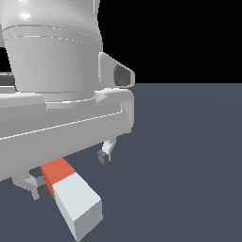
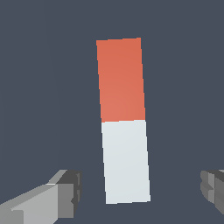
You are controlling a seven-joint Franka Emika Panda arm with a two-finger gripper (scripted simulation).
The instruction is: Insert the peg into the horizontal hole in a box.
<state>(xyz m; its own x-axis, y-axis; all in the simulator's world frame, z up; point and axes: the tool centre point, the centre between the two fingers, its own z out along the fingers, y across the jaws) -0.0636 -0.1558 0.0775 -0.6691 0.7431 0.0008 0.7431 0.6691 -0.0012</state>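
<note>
my grey two-fingered claw hung spread wide above the long square-sectioned peg, red-orange at one end and white-grey at the other, which lay flat on the dark slate floor, between my fingers and touching neither.

One peg shows, low and left of centre in the exterior frame, made of two colour sections: one red-orange, one white-grey. One robot arm fills the upper left of that frame, ending in one gripper with two fingers. One dark grey worktop carries the peg. Neither view shows a box or hole.
</note>
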